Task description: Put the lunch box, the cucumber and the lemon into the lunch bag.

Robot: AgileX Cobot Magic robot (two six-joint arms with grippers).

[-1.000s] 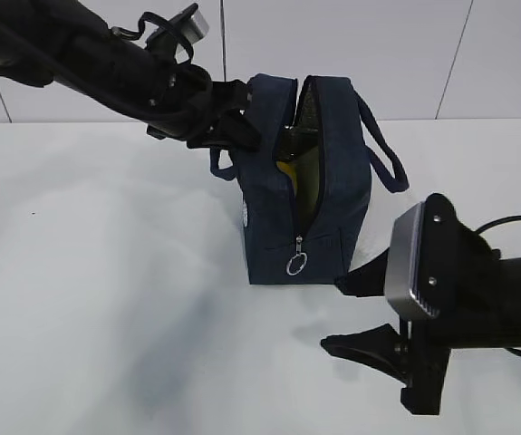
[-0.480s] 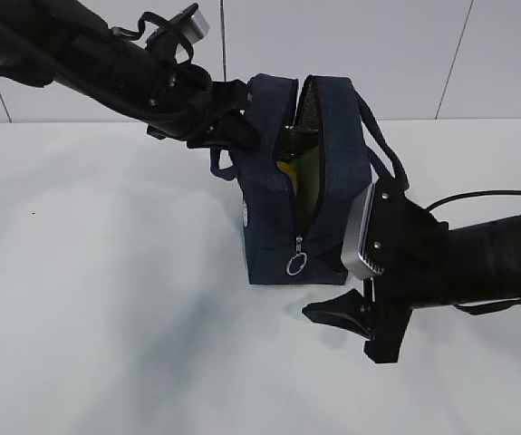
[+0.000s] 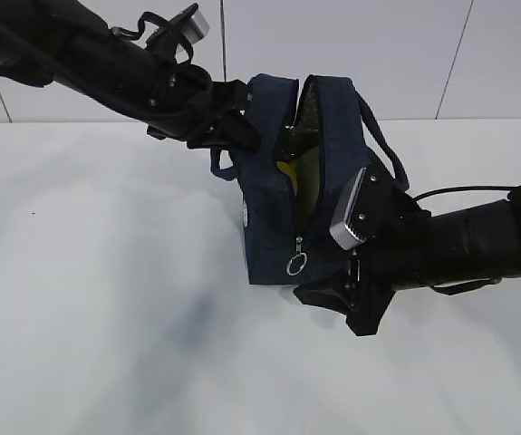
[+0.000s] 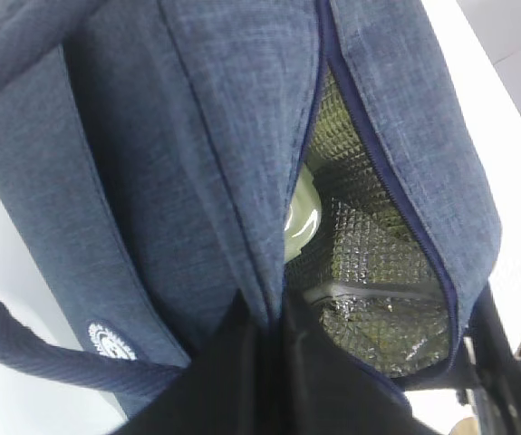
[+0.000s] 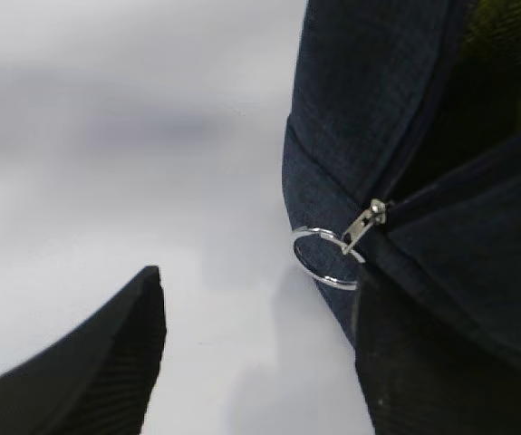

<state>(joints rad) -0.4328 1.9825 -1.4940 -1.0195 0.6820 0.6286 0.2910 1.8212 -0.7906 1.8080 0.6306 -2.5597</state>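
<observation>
My right gripper [image 3: 319,288] has come in from the lower right over the last second and now sits at the near end of the lunch bag [image 3: 269,181], low over the worktop [image 3: 106,272]; before, it hung well out toward the corner. Its jaws are spread apart. In the right wrist view, one finger [image 5: 88,362] lies over bare worktop and the other [image 5: 423,372] is against the bag's lower corner, with the silver ring pull [image 5: 325,257] between them, nearer the bag-side finger and not gripped. My left gripper [image 3: 233,127] has not moved: it is pressed together on the bag's left edge, pinching the fabric.

The bag has stayed upright on the worktop, its zipper open along the top and down the near end. Inside, against the silvery quilted lining [image 4: 378,263], I see the pale green lunch box [image 4: 298,217] and a bit of yellow, the lemon [image 3: 284,169]. The cucumber I cannot make out.
</observation>
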